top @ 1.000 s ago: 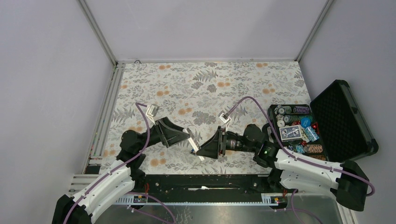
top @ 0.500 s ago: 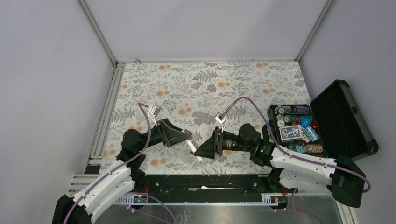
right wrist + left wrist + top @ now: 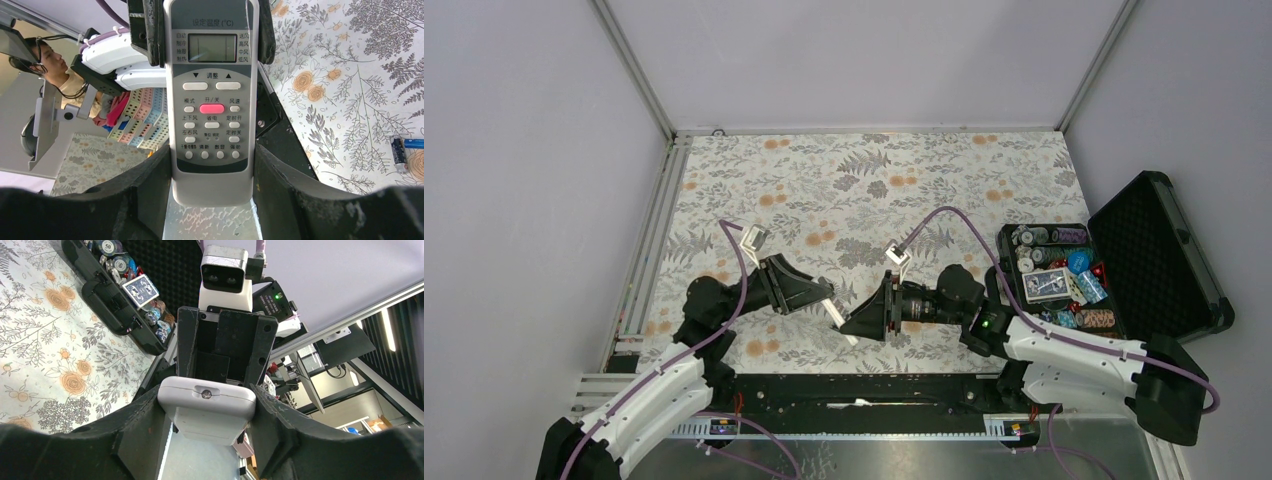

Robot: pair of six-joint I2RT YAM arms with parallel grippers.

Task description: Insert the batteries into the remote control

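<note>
The white remote control hangs above the near table between both grippers. My left gripper is shut on its upper end; in the left wrist view that end with its small emitter sits tight between the fingers. My right gripper is shut on its lower end. In the right wrist view the remote's button face shows, with grey screen and red button. Two blue batteries lie on the floral mat at that view's right edge. I cannot make them out in the top view.
An open black case with chip stacks, dice and a blue-backed card deck stands at the right, its lid leaning outward. The floral mat covers the table. Metal rails run along the left and near edges.
My right gripper has barely moved and is still shut on the remote's lower end. The left gripper and the remote have barely moved.
</note>
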